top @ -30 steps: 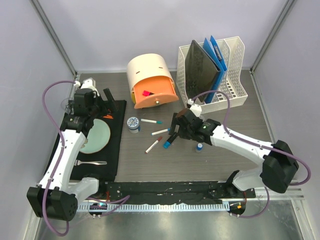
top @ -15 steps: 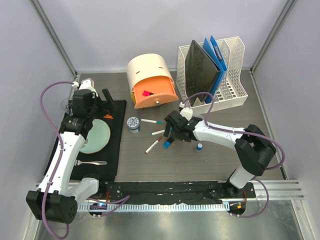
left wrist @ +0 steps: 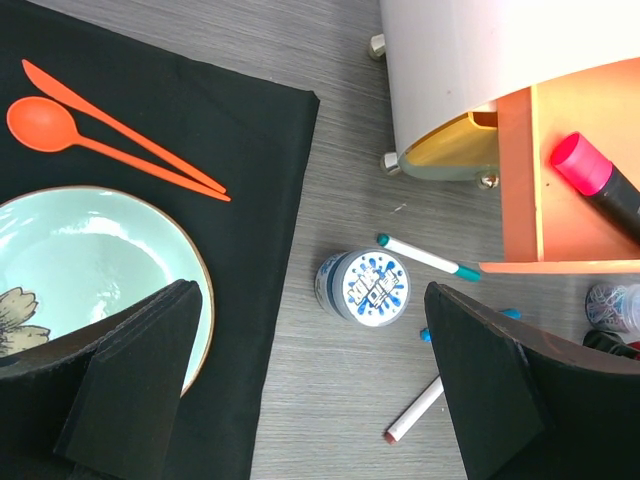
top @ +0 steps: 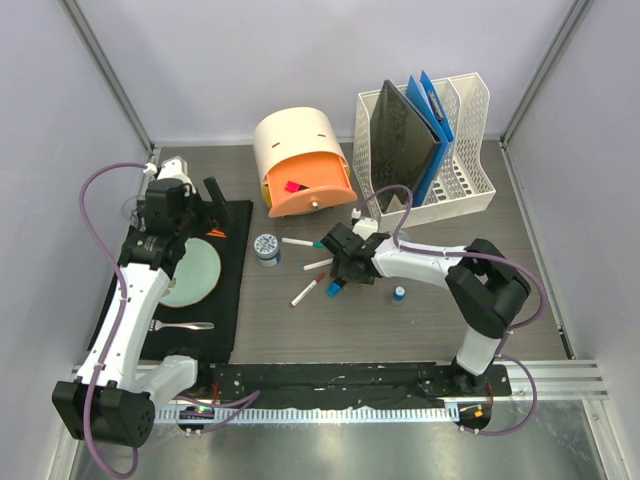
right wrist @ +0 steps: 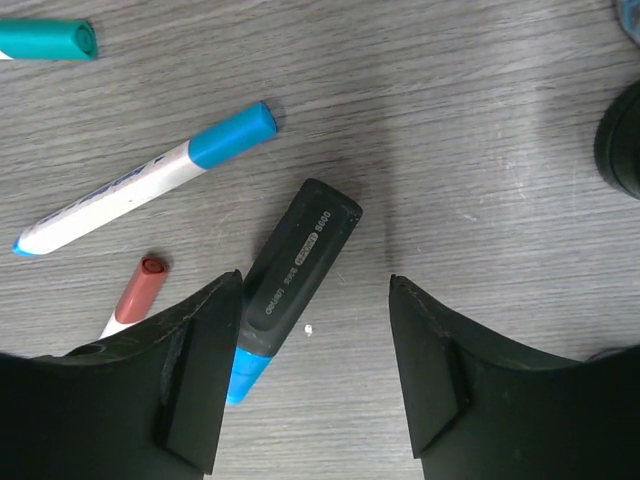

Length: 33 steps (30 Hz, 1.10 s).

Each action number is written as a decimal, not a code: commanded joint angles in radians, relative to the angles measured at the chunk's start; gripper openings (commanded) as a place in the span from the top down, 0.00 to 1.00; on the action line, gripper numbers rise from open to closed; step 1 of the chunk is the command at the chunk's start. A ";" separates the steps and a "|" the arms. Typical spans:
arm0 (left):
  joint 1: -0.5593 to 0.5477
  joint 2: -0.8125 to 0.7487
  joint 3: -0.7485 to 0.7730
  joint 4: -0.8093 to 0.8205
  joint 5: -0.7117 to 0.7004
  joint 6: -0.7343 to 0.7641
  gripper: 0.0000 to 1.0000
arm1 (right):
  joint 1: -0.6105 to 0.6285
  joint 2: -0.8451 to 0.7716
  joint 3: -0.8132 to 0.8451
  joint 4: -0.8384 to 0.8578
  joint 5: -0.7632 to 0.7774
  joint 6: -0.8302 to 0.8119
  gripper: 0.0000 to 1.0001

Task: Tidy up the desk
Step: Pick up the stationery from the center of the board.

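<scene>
The desk is the big grey-brown top under everything, with metal rails around it. At the back, the round box has its orange drawer open, and a pink marker lies inside. The white rack in the far right corner holds a dark folder and blue folders. A small round tin stands beside the black mat, and a green plate sits on the mat.

The right gripper has its jaws spread on both sides of a black marker. The marker may touch one finger, but I cannot be sure. The left gripper hangs over the mat's edge, jaws wide apart and holding nothing.

The front right of the desk is bare wood up to the near rail.
</scene>
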<state>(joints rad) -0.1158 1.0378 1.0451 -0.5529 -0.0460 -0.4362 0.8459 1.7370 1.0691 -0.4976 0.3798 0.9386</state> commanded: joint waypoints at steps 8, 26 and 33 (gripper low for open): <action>0.004 -0.005 0.003 0.002 -0.028 0.025 0.00 | 0.007 0.044 0.039 -0.006 0.021 -0.018 0.50; 0.007 0.031 -0.010 0.028 0.101 0.028 0.00 | 0.009 -0.046 -0.018 0.031 -0.018 -0.138 0.99; 0.007 0.025 -0.005 0.048 0.153 0.031 0.00 | 0.008 -0.197 -0.054 0.099 -0.064 -0.181 0.99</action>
<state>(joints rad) -0.1135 1.0756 1.0351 -0.5510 0.0494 -0.4274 0.8490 1.6440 1.0115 -0.4656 0.3325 0.7982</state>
